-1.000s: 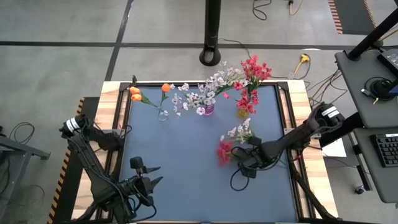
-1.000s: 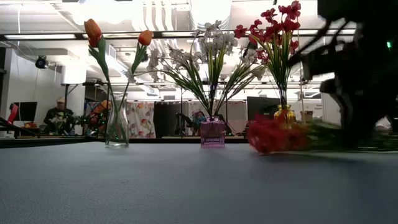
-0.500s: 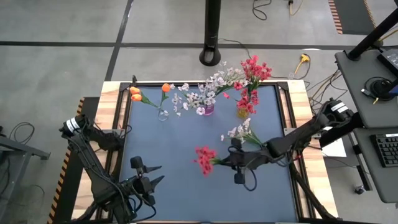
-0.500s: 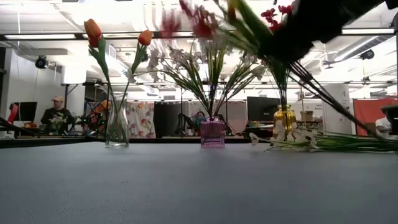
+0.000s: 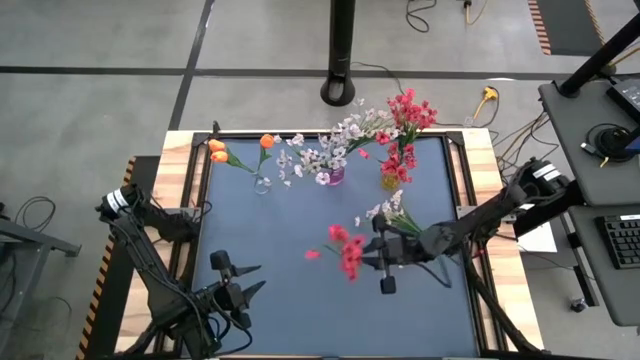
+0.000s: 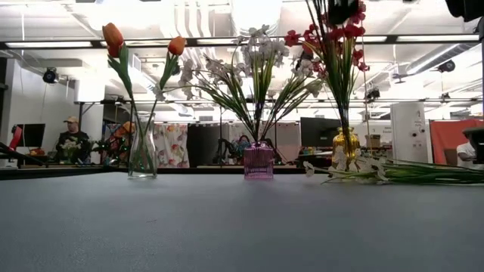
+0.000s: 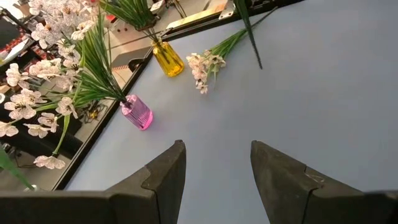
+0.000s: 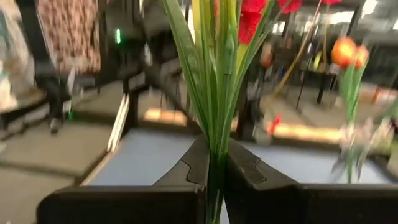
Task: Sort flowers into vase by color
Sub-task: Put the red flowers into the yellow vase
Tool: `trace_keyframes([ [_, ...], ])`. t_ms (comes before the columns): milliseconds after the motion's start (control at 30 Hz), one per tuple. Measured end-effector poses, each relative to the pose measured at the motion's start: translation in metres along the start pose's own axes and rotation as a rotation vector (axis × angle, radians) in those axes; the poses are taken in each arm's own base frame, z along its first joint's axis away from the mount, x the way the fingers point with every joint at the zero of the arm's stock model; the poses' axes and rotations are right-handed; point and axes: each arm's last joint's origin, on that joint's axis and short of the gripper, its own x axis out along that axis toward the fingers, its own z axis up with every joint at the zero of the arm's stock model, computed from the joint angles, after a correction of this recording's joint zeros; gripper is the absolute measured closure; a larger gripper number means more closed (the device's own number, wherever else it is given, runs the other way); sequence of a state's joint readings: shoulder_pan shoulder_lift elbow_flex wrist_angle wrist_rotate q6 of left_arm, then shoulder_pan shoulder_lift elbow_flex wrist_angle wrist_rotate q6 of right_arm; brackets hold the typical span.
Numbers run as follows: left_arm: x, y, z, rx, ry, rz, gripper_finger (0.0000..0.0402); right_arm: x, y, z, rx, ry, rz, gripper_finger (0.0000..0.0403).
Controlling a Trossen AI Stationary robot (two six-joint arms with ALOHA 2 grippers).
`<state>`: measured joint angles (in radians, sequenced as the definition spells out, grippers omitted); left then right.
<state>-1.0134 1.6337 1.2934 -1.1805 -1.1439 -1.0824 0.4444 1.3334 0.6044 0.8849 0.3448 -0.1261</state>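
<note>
While the left gripper (image 5: 240, 290) waits with fingers apart at the mat's near left corner, the high view shows the right gripper (image 5: 385, 250) right of centre, clamped on a red spray (image 5: 345, 252) held above the matte blue-grey mat (image 5: 270, 240); a white spray (image 5: 388, 212) lies just beyond it. Low view: a clear glass vase (image 6: 141, 157) holds orange tulip buds (image 6: 113, 35), a ribbed pink vase (image 6: 259, 162) white blossoms, a round amber vase (image 6: 346, 143) red clusters. Left wrist view: blunt dark fingers (image 7: 168, 171) stand parted. Right wrist view: fingers (image 8: 245, 165) pinch slender green stems (image 8: 214, 93)
</note>
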Motion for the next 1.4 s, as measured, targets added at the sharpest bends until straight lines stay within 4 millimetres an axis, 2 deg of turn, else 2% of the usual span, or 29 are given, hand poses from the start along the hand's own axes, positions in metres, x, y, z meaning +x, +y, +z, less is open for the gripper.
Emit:
trace_keyframes([
  [267,0.000,0.000,0.000,-0.001,-0.001,0.001,0.0238,-0.014,-0.015,0.039,-0.075,-0.178,-0.258,0.0385],
  [433,0.000,0.000,0.000,-0.002,-0.001,0.001,0.0238,-0.032,-0.024,0.061,-0.005,-0.195,-0.469,0.0385],
  [533,0.000,0.000,0.000,-0.003,-0.001,0.002,0.0238,-0.042,-0.023,0.070,0.000,-0.189,-0.537,0.0385],
  [700,0.001,0.001,0.001,-0.004,-0.019,0.011,0.0238,-0.055,-0.018,0.078,-0.006,-0.135,-0.645,0.0385],
  [900,0.001,0.001,0.001,-0.006,-0.022,0.015,0.0238,-0.063,-0.020,0.076,-0.004,-0.002,-0.860,0.0385],
  [1200,0.004,0.001,0.003,-0.012,-0.018,0.023,0.0238,-0.075,-0.030,0.088,-0.004,0.010,-0.920,0.0385],
  [1400,0.005,0.002,0.003,-0.014,-0.017,0.026,0.0238,-0.088,-0.047,0.094,-0.007,0.001,-0.968,0.0385],
])
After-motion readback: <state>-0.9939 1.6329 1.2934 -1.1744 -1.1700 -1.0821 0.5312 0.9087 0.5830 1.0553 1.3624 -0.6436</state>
